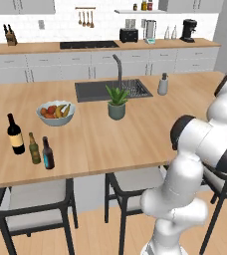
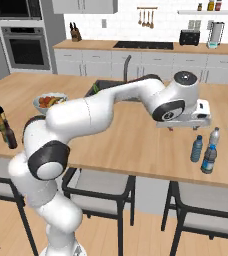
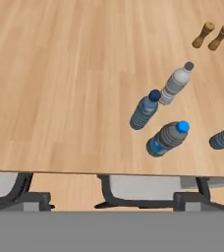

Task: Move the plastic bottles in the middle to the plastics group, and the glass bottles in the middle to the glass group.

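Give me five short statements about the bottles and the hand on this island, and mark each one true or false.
1. The dark bottle with the blue label stands beside the olive-green bottle and the wine bottle. True.
2. The hand grips a blue bottle. False: in the right base view it hangs above the counter with nothing visibly in it.
3. The pale grey bottle stands close to two blue bottles. True.
4. The fruit bowl sits inside the sink. False: it rests on the wooden counter.
5. Two brown shakers stand among the glass bottles. False: they stand near the plastic ones.
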You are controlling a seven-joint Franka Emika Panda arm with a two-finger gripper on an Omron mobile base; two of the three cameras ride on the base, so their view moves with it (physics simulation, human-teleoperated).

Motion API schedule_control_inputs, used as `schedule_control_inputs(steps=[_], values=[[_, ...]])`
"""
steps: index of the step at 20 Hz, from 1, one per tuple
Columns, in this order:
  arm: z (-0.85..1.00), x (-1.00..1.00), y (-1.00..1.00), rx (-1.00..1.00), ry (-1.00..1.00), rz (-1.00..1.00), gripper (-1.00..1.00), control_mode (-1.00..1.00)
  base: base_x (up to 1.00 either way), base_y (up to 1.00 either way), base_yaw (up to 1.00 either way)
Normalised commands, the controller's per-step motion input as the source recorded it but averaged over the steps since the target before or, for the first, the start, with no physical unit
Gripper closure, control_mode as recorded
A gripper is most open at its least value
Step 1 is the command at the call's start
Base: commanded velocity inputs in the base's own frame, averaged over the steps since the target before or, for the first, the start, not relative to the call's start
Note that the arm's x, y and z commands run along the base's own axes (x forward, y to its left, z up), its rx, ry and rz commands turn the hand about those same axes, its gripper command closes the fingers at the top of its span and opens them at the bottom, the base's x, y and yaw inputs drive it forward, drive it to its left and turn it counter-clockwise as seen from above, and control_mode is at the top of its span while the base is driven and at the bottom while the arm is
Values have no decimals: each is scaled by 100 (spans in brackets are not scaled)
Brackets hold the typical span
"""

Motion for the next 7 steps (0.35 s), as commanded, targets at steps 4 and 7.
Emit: schedule_control_inputs(steps=[4,7], values=[[5,-45,97,-8,0,0,-100,-100,0,0,0],[5,-49,88,0,3,0,-100,-100,0,0,0]])
